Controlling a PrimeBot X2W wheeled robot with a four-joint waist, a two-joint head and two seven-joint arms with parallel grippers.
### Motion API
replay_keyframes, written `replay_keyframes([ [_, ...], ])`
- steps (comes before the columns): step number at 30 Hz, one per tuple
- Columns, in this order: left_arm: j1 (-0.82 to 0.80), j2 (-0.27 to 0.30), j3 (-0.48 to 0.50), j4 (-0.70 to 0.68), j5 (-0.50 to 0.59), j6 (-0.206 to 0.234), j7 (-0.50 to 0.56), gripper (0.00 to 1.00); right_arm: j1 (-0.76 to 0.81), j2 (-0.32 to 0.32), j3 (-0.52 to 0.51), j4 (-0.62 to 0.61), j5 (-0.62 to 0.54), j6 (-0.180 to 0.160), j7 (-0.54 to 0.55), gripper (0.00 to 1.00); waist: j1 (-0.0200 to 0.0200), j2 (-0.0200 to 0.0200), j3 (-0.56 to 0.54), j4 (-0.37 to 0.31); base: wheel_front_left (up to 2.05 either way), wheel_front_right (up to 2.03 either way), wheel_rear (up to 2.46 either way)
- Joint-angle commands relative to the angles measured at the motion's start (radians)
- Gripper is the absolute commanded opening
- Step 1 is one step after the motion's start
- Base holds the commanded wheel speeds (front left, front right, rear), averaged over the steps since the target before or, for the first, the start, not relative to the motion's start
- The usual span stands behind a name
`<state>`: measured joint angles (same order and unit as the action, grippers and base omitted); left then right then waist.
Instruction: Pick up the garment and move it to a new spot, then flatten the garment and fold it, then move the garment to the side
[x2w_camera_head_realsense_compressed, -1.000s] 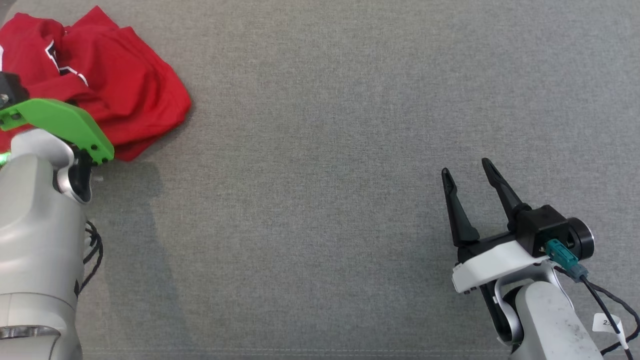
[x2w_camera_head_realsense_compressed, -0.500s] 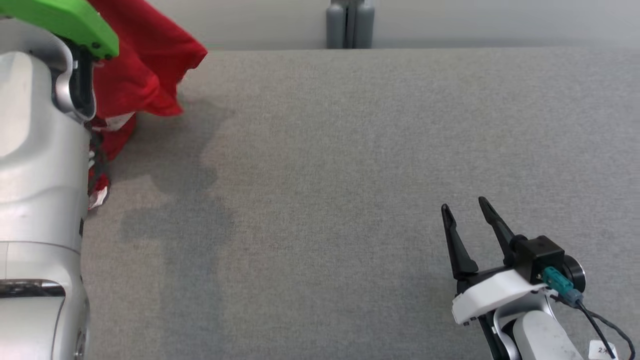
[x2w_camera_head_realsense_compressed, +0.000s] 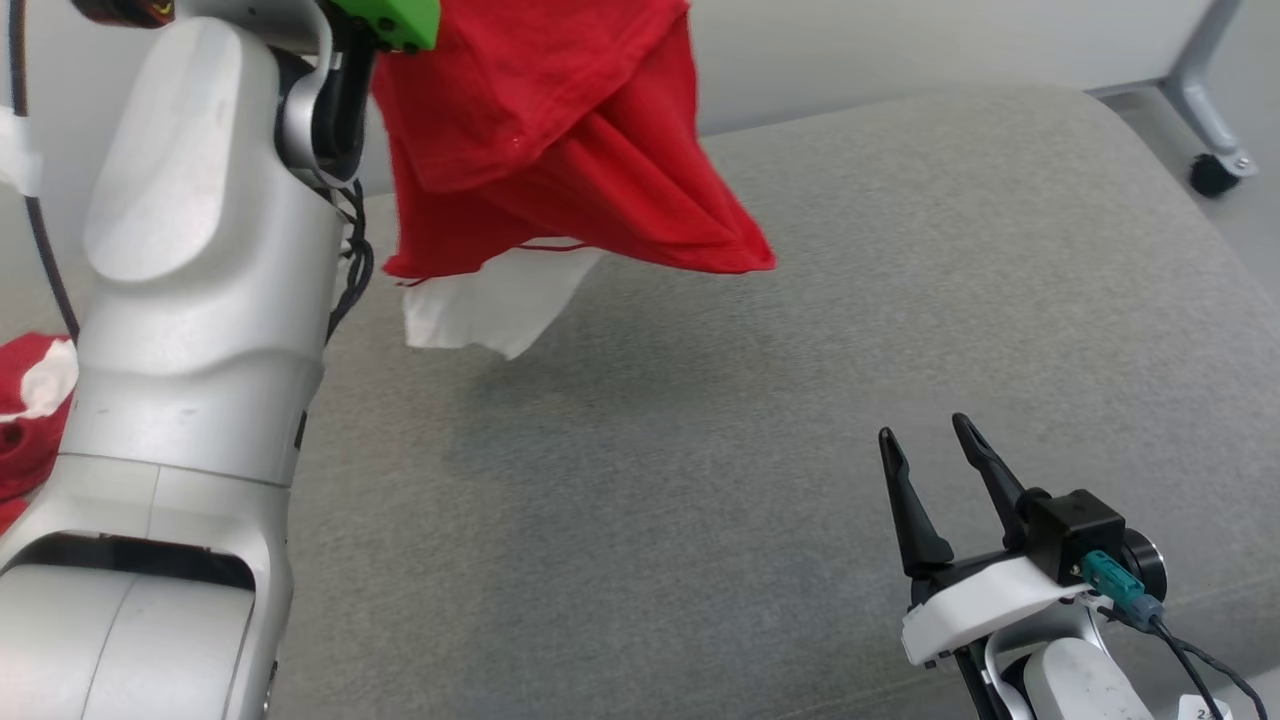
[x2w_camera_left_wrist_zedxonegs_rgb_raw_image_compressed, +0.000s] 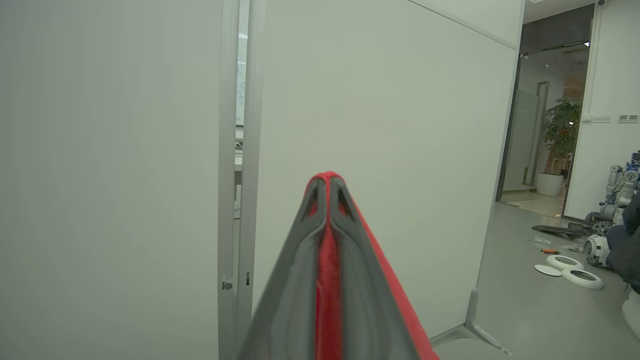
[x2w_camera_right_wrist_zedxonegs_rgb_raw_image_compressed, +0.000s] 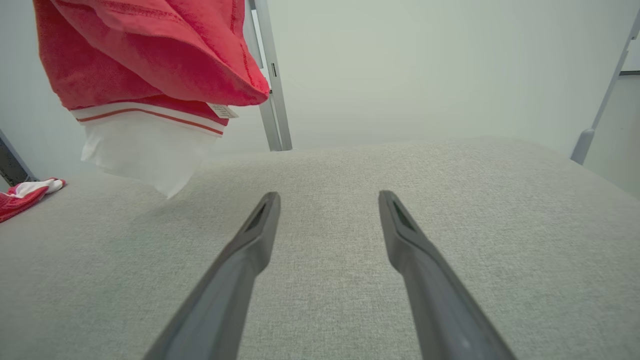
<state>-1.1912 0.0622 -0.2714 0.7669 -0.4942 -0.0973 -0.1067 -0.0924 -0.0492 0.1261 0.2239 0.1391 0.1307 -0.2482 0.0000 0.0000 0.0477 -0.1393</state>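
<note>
Supporting surface: the grey padded top (x2w_camera_head_realsense_compressed: 760, 480) lay beneath both arms and ended in a rounded far right corner.
Arm: the left forearm (x2w_camera_head_realsense_compressed: 200, 250), pale and bulky, stood raised at the left of the head view, with its green wrist cover (x2w_camera_head_realsense_compressed: 395, 18) at the top edge.
Task item: the red garment (x2w_camera_head_realsense_compressed: 560, 150) hung bunched in the air from the left gripper, above the far left part of the top. Its white panel (x2w_camera_head_realsense_compressed: 480, 305), edged with a red stripe, hung lowest and looked clear of the top.
Right tool: the right gripper (x2w_camera_head_realsense_compressed: 922, 428) sat low at the near right, well apart from the garment, with its fingers spread wide above the top.
Left tool: the left gripper (x2w_camera_left_wrist_zedxonegs_rgb_raw_image_compressed: 327, 180) had its fingers pressed together, pinching a fold of the garment that ran along the seam to the tips.
Loose item: a red and white cloth (x2w_camera_head_realsense_compressed: 25, 420) lay at the left edge. Whether it joined the hanging garment could not be told.
Wheel: a black caster (x2w_camera_head_realsense_compressed: 1213, 175) stood on the floor beyond the far right corner.
</note>
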Motion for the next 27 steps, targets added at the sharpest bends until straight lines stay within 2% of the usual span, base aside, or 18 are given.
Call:
replay_keyframes([
  [1, 0.017, -0.004, -0.018, -0.012, -0.007, -0.006, 0.003, 0.00, -0.004, -0.002, -0.002, -0.005, 0.009, 0.000, -0.005, 1.00, 0.0000, 0.0000, 0.010, -0.146, 0.00, 0.00, 0.00],
  [7, 0.111, -0.010, -0.138, -0.036, -0.044, -0.005, -0.005, 0.00, -0.009, -0.002, -0.015, -0.009, 0.024, 0.000, -0.009, 1.00, 0.0000, 0.0000, 0.060, -0.207, 0.00, 0.00, 0.00],
  [9, 0.160, -0.009, -0.189, -0.023, -0.032, 0.011, -0.010, 0.00, -0.013, -0.001, -0.017, -0.010, 0.032, 0.000, -0.012, 1.00, 0.0000, 0.0000, 0.077, -0.212, 0.00, 0.00, 0.00],
  [16, 0.317, -0.009, -0.281, 0.090, -0.004, 0.075, -0.025, 0.00, -0.019, -0.001, -0.030, -0.008, 0.046, 0.000, -0.018, 1.00, 0.0000, 0.0000, 0.116, -0.179, 0.00, 0.00, 0.00],
  [17, 0.337, -0.008, -0.287, 0.103, -0.003, 0.080, -0.037, 0.03, -0.020, -0.001, -0.030, -0.006, 0.046, 0.000, -0.018, 1.00, 0.0000, 0.0000, 0.116, -0.169, 0.00, 0.00, 0.00],
  [18, 0.350, -0.008, -0.291, 0.110, -0.001, 0.081, -0.047, 0.35, -0.020, -0.002, -0.033, -0.006, 0.045, 0.000, -0.019, 1.00, 0.0000, 0.0000, 0.118, -0.157, 0.00, 0.00, 0.00],
  [19, 0.368, -0.008, -0.293, 0.120, -0.004, 0.082, -0.064, 1.00, -0.020, -0.002, -0.036, -0.004, 0.042, 0.000, -0.019, 1.00, 0.0000, 0.0000, 0.116, -0.144, 0.00, 0.00, 0.00],
  [24, 0.443, -0.009, -0.285, 0.115, -0.031, 0.073, -0.127, 1.00, -0.021, -0.002, -0.056, -0.001, 0.029, 0.000, -0.018, 1.00, 0.0000, 0.0000, 0.096, -0.077, 0.00, 0.00, 0.00],
  [27, 0.504, 0.004, -0.255, 0.060, -0.039, 0.067, -0.153, 1.00, -0.011, -0.002, -0.077, -0.007, 0.021, 0.000, -0.018, 1.00, 0.0000, 0.0000, 0.071, -0.038, 0.00, 0.00, 0.00],
])
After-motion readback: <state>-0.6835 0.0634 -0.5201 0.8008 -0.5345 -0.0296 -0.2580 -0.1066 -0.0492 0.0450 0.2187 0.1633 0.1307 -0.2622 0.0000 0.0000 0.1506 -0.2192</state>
